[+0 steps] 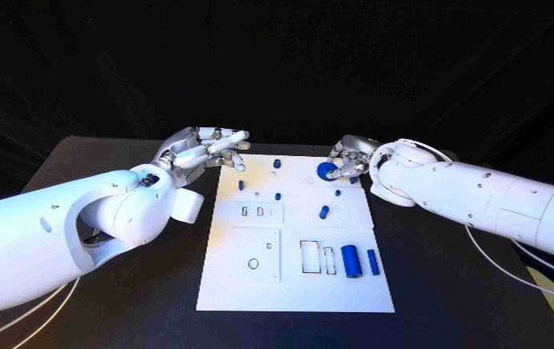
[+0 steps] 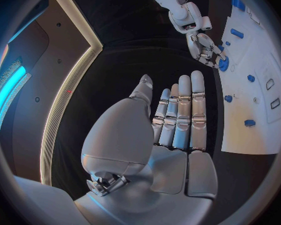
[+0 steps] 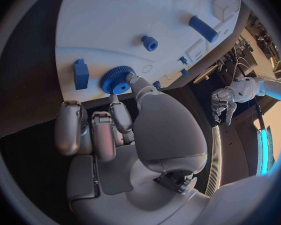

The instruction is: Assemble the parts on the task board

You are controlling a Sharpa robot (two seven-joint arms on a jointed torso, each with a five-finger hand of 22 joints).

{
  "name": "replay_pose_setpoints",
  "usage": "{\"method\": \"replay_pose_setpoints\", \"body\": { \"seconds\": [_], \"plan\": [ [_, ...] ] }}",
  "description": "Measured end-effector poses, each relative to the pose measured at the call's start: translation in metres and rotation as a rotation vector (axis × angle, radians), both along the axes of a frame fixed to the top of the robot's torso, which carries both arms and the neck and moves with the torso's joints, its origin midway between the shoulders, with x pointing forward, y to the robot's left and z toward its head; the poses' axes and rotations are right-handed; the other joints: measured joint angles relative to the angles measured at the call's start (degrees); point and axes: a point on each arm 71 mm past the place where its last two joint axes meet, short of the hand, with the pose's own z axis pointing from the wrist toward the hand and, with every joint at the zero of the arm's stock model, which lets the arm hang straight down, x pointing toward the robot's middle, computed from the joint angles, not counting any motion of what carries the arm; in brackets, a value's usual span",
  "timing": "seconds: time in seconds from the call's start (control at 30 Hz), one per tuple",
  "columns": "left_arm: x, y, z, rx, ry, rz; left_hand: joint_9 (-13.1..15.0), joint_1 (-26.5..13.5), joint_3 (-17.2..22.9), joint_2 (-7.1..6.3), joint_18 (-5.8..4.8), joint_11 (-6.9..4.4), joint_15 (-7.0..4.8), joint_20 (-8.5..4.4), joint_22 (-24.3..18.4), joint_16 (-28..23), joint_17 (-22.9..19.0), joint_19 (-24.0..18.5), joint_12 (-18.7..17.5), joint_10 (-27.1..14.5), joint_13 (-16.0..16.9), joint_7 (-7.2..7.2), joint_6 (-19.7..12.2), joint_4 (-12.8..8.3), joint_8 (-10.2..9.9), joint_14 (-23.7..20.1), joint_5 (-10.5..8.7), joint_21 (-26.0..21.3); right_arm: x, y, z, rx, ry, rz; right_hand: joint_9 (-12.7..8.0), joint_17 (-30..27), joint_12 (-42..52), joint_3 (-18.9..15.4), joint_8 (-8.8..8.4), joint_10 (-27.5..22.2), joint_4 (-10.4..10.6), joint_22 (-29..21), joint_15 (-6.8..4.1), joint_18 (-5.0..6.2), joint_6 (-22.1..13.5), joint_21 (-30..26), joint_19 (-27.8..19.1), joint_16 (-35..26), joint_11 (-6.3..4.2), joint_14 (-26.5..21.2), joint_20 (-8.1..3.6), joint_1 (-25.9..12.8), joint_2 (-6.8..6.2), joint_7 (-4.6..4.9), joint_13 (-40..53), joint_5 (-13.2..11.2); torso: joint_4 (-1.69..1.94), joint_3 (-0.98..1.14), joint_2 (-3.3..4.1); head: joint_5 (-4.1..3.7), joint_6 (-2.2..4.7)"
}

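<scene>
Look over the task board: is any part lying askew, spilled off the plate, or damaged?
Nothing stands out. The small blue parts all sit on the white task board, none broken or off it. The right hand touches the blue gear at the far edge with its fingers; the left hand is empty.

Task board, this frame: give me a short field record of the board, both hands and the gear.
board: white task board on the black table
right hand: right hand touches the blue gear at the board's far edge
left hand: left hand holds nothing, beside the board's far left corner
loose parts: two blue cylinders lying near the board's near right side
</scene>
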Motion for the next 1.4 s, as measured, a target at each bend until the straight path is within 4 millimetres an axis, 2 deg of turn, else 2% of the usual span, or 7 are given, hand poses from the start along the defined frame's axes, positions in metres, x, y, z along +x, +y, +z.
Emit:
{"method": "replay_pose_setpoints", "body": {
  "seconds": [0.13,0.2,0.37,0.7,1.1,1.27,1.4],
  "plan": [
    [0.000,0.000,0.000,0.000,0.000,0.000,0.0,0.3,0.0,0.28,0.00,0.00,0.00,0.00,0.1,-0.2,0.0,-0.3,0.0,0.0,0.0,0.00,0.0,0.0,0.0,0.0,0.00,0.0,0.000,0.000,0.000,-0.001,0.000,0.001,0.3,0.0,0.8,0.0,0.66,0.6,0.0,0.0,0.00,-0.03,1.0,0.3,0.3,0.2,-0.19,0.0,-0.09,0.2,0.30,-0.01,0.9,0.1,0.00,0.00,-0.01,-0.02,-0.02],
    [0.000,0.000,0.000,0.000,0.001,0.000,0.0,0.3,0.0,0.28,0.00,0.00,0.00,0.00,0.1,-0.2,0.0,-0.3,0.0,0.0,0.0,0.00,0.0,0.0,0.0,0.0,0.00,0.0,0.000,0.000,0.000,-0.001,0.000,0.002,0.3,0.0,1.1,0.4,0.92,0.9,-0.3,0.0,0.00,-0.89,1.4,0.5,0.4,0.2,-0.37,0.0,0.00,0.4,0.64,-0.17,1.5,0.1,0.00,0.01,-0.01,-0.06,-0.03],
    [0.000,0.000,0.000,0.001,0.001,0.001,0.0,0.3,0.0,0.28,0.00,0.00,0.00,0.00,0.1,-0.2,0.0,-0.3,0.0,0.0,0.0,0.00,0.0,0.0,0.0,0.0,0.00,0.0,0.000,0.001,0.001,-0.004,-0.003,0.005,1.1,0.0,1.4,2.4,2.23,1.3,-0.9,0.0,0.00,-0.88,3.5,0.7,0.8,0.4,-0.75,0.0,-0.43,1.4,1.72,-0.66,2.3,-1.6,0.04,0.02,-0.01,-0.17,-0.09],
    [0.000,0.000,0.000,0.001,0.001,0.001,0.0,0.3,0.0,0.28,0.00,0.00,0.00,0.00,0.1,-0.2,0.0,-0.3,0.0,0.0,0.0,0.00,0.0,0.0,0.0,0.0,0.00,0.0,-0.001,0.004,0.000,-0.011,-0.035,0.010,1.2,0.0,1.9,3.8,2.46,2.0,-1.3,0.0,-0.43,-0.89,4.5,1.3,1.2,0.7,-1.49,0.0,-0.81,1.6,2.58,-0.41,3.3,-1.9,0.04,0.01,0.00,-0.19,-0.07],
    [0.000,0.001,0.000,0.002,0.003,0.003,0.0,0.3,0.0,0.28,0.00,0.00,0.00,0.00,0.1,-0.2,0.0,-0.3,0.0,0.0,0.0,0.00,0.0,0.0,0.0,0.0,0.00,0.2,-0.007,0.010,0.004,0.006,-0.083,0.025,1.2,0.0,1.9,4.0,2.46,2.0,-1.1,0.0,-0.43,-0.88,4.5,1.6,1.4,0.7,-1.48,0.0,-1.02,1.3,2.90,-0.41,3.3,-2.1,0.04,0.01,0.01,0.09,0.12],
    [0.000,0.002,0.000,0.002,0.003,0.003,0.0,0.3,0.0,0.28,-0.01,0.00,0.00,0.00,0.1,-0.2,0.0,-0.3,0.0,0.0,0.0,0.00,0.0,0.0,0.0,0.0,0.00,0.2,-0.013,0.024,0.014,0.023,-0.118,0.062,1.2,0.0,1.9,4.3,2.46,2.0,-1.3,0.0,-0.84,-0.88,4.5,1.6,1.6,0.7,-1.48,0.0,-1.23,1.3,2.91,-0.41,3.3,-1.6,0.04,0.00,0.00,0.27,0.24],
    [0.001,0.002,0.000,0.003,0.003,0.003,0.0,0.3,0.0,0.27,0.00,0.00,0.00,0.00,0.1,-0.2,0.0,-0.3,0.0,0.0,0.0,0.00,0.0,0.0,0.0,0.0,0.00,0.2,-0.017,0.049,0.028,0.024,-0.170,0.120,1.2,0.0,1.9,4.3,2.46,2.0,-1.3,0.0,-0.84,-0.89,4.5,2.0,2.0,0.7,-1.48,0.0,-1.17,1.3,2.90,-0.42,3.4,-1.6,0.05,-0.01,-0.02,0.29,0.41]
  ]
}}
